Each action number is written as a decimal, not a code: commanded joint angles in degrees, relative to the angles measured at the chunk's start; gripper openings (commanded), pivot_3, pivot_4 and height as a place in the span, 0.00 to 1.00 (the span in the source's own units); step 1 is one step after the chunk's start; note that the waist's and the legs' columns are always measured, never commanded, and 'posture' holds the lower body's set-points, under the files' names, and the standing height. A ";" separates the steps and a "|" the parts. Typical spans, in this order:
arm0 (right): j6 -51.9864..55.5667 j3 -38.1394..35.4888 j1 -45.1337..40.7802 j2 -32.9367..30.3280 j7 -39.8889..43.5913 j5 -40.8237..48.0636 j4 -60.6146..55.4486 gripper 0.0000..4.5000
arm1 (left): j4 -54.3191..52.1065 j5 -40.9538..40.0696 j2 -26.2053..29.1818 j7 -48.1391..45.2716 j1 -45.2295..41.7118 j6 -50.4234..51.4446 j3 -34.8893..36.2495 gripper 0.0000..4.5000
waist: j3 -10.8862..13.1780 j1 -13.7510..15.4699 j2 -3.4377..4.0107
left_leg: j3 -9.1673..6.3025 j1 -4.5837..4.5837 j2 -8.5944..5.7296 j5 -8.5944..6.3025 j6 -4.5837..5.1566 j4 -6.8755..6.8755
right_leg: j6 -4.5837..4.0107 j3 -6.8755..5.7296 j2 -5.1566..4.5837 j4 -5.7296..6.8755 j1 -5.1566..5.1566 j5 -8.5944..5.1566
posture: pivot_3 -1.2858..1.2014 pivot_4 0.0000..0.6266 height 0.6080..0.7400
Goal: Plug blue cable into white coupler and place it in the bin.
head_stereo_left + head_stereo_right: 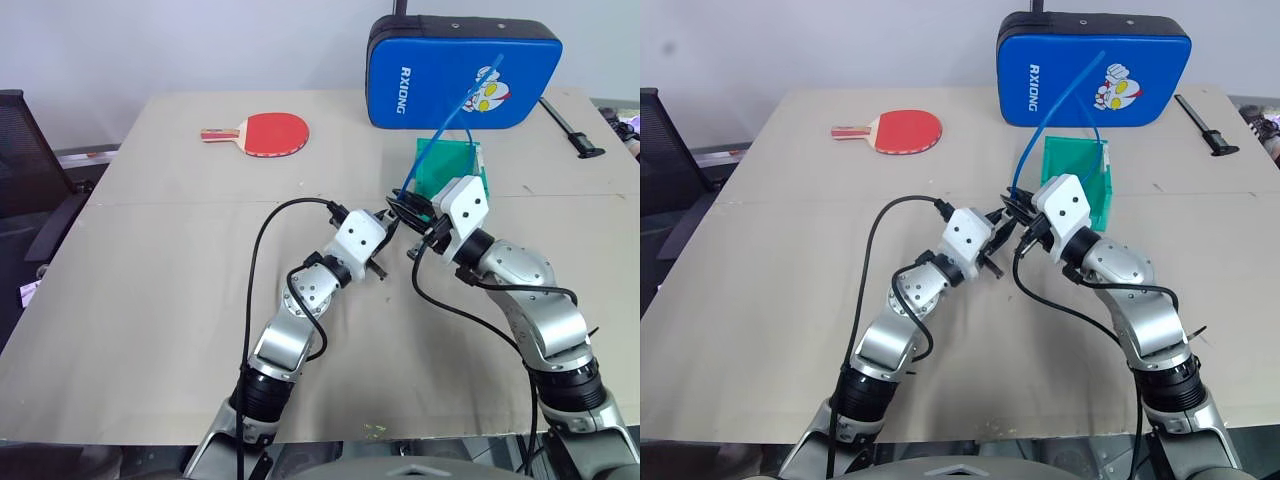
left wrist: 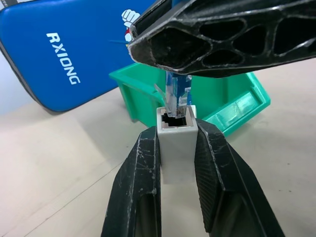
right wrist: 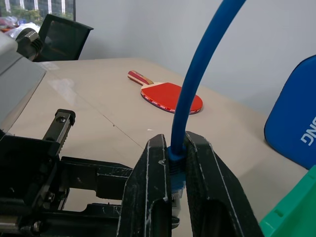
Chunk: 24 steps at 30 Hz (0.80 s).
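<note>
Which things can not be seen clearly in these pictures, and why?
- The upper part of the blue cable plug: the right tool covers it in the left wrist view.
- The inside of the bin: the arms and its own walls hide it in the eye views.
- The blue case: cut by the edge in both wrist views.

Head stereo downward; wrist close-ups
</note>
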 commanded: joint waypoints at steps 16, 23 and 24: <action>10.75 2.47 1.17 3.72 -6.59 -2.42 -1.59 0.00 | -4.42 1.02 -2.46 2.22 -1.15 -3.35 -0.54 0.08 | -0.01 -0.07 0.00 | 0.00 0.00 -0.04 0.00 0.00 0.01 | 0.00 0.06 0.00 0.11 -0.06 0.00 | 0.52 0.24 1.00; 14.81 4.41 2.35 3.47 -5.76 -2.60 -0.98 0.00 | -4.83 0.74 -3.04 2.35 -1.32 -4.88 -0.73 0.08 | -0.01 -0.07 0.00 | -0.01 0.00 -0.05 0.00 0.00 0.03 | 0.00 0.07 0.00 0.15 -0.07 0.00 | 0.52 0.24 1.00; 15.23 4.53 2.46 3.35 -5.71 -2.70 -0.76 0.00 | -4.97 0.61 -3.08 2.25 -1.26 -4.88 -0.72 0.08 | -0.01 -0.09 0.00 | -0.01 0.00 -0.05 0.00 0.00 0.03 | 0.00 0.07 0.00 0.15 -0.07 0.00 | 0.52 0.24 1.00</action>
